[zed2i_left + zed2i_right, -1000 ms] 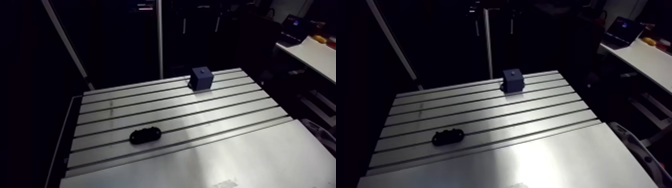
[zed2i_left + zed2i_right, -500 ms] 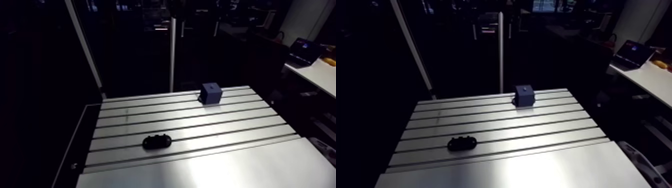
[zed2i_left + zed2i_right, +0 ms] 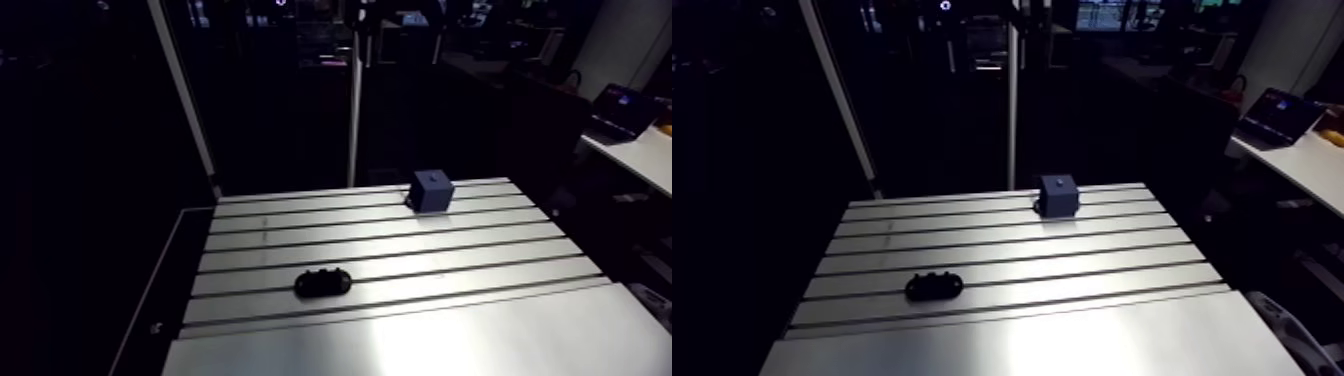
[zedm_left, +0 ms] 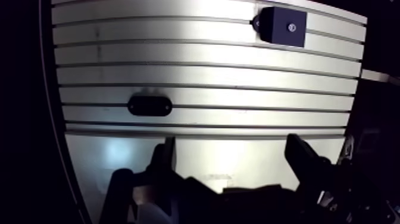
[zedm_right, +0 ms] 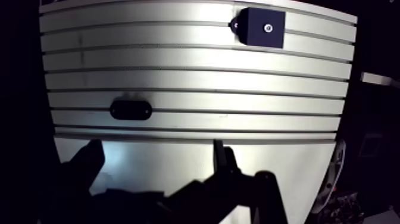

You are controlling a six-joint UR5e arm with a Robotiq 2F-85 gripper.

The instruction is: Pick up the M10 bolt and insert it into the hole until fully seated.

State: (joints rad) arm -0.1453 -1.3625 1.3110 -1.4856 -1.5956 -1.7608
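Note:
A dark blue cube block (image 3: 430, 190) stands at the back right of the slotted table (image 3: 400, 250). Its top face carries a small round spot (image 4: 291, 27). A black oblong piece (image 3: 322, 283) lies on a front slot toward the left, and I cannot make out a bolt on it. In the wrist view my gripper (image 4: 232, 143) hangs high over the smooth front plate. Its two dark fingers (image 4: 165, 156) stand wide apart with nothing between them, so it is open. Both the black piece (image 4: 150, 105) and the cube (image 4: 283, 26) lie well ahead of it. The arm view does not show the gripper.
A smooth metal plate (image 3: 420, 340) covers the table's front part. A thin upright post (image 3: 352, 100) and a slanted bar (image 3: 185, 100) rise behind the back edge. The table drops off into dark at its left and right edges.
The arm view has shifted and pulled back, so the table sits lower and farther right in it. The cube and the black piece have kept their places on the table.

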